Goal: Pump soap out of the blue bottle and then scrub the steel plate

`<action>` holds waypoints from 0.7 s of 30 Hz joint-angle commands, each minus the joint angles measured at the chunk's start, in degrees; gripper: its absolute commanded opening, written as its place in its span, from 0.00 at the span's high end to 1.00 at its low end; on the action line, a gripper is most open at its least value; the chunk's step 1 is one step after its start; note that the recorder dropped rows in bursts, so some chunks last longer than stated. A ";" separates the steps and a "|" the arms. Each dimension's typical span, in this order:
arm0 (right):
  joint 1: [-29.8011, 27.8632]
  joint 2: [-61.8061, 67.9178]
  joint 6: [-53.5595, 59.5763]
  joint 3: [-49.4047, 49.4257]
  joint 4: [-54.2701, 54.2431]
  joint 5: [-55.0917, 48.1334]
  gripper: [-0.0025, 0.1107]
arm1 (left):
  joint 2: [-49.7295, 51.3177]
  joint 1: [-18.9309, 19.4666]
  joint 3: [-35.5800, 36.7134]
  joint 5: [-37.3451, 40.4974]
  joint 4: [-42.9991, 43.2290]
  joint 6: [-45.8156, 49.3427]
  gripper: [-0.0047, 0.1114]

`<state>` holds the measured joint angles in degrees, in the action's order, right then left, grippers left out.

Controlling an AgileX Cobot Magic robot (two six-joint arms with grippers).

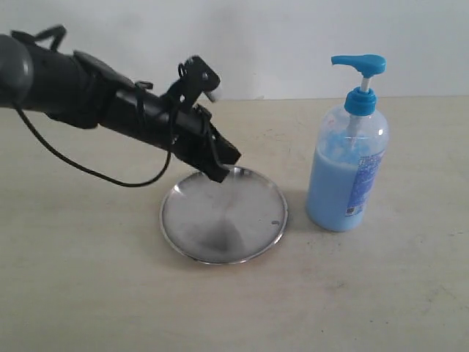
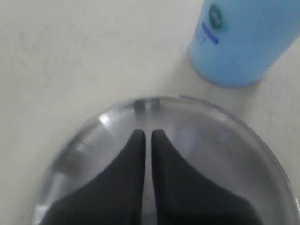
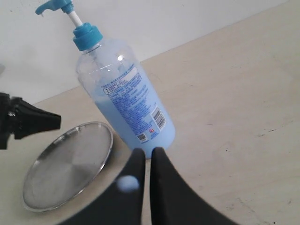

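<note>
The left gripper (image 2: 146, 136) hangs low over the round, shallow, shiny steel plate (image 2: 211, 145). Its two dark fingers are drawn in to a thin slit and hold nothing. From the exterior view I cannot tell whether its tip touches the metal. The plate lies flat on the pale table (image 1: 366, 293) directly beneath this gripper and looks dry, with no soap on it that I can make out.

Just beyond the plate's far rim, ahead of the left gripper, stands the tall clear plastic bottle with the bright blue pump head (image 1: 359, 64). It is upright, near the plate but apart from it. The opaque light blue soap (image 1: 330, 183) fills more than half of it.

The right gripper (image 3: 144, 152) is out of the exterior view. Its own camera shows its fingers pressed together and empty, with the bottle's base just ahead of them and the plate further off to one side. A pale blurred spot sits on one finger; I cannot tell what it is.

The scrubbing step seems to be the one in hand, since the left gripper is sweeping low over the plate. Next, the left gripper must keep working over the plate. The spout faces the plate but may not reach over it, so any more soap could fall short.
</note>
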<state>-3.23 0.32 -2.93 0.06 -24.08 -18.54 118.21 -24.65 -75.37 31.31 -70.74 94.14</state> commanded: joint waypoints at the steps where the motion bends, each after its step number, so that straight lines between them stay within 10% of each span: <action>1: 0.58 -0.32 0.34 -0.06 0.41 0.13 0.97 | 4.47 0.37 -0.69 2.66 4.44 -4.87 0.93; 7: 4.46 -0.32 0.34 -0.06 0.41 0.13 0.97 | -1.38 4.02 -0.69 4.88 39.94 -32.14 0.93; 15: 6.61 -0.32 0.34 -0.06 0.41 0.13 0.97 | -6.46 3.89 -0.81 16.24 5.44 0.67 0.93; 21: 6.72 -0.32 0.34 -0.06 0.41 0.13 0.97 | -0.20 -0.51 -0.70 13.06 31.32 -19.69 0.93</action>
<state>3.36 0.32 -2.93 0.06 -24.08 -18.54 116.99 -25.66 -76.28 47.72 -48.83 82.97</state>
